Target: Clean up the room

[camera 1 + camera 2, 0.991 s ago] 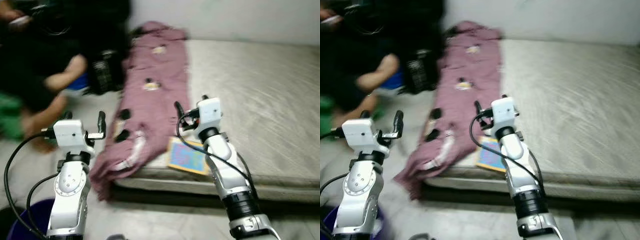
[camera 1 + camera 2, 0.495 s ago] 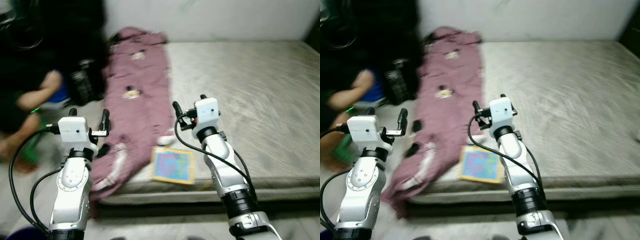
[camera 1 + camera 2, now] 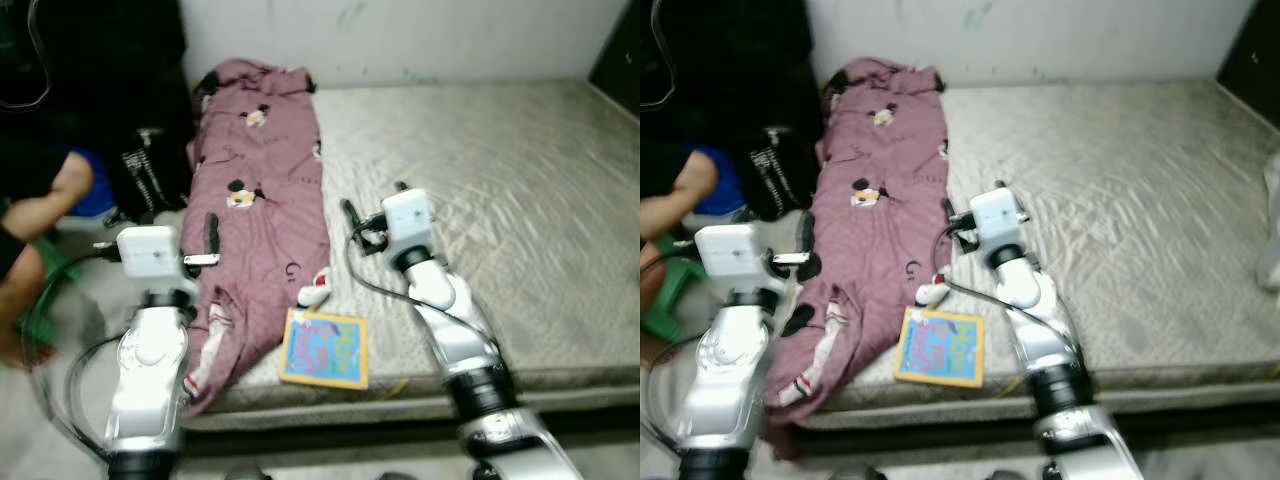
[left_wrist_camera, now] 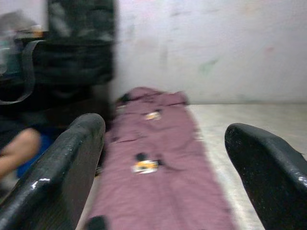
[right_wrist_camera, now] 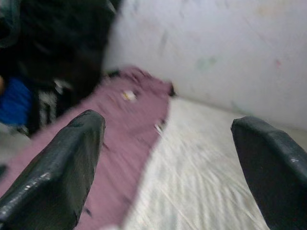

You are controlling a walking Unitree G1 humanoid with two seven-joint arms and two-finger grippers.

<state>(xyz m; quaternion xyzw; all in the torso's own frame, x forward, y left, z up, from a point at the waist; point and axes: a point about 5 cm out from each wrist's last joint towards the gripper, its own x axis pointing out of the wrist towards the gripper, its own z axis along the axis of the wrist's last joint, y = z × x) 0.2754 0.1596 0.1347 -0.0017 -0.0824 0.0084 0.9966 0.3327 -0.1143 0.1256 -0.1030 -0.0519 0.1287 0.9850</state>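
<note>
Left eye view shows a pink blanket (image 3: 262, 190) along the mattress's (image 3: 500, 180) left edge, its lower end hanging off, and a colourful book (image 3: 325, 347) at the front edge. Both end effectors, left (image 4: 163, 163) and right (image 5: 168, 163), are wide open and hold nothing. Risk: a grasp may slide the book off the edge, and a person (image 3: 40, 200) sits close at left. A white wall (image 3: 400, 40) stands behind.

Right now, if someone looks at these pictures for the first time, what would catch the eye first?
A long maroon blanket with cartoon prints runs down the left side of the bare grey mattress and spills over its front edge. Beside it, at the front edge, lies a colourful picture book, between the two raised grippers.
</note>
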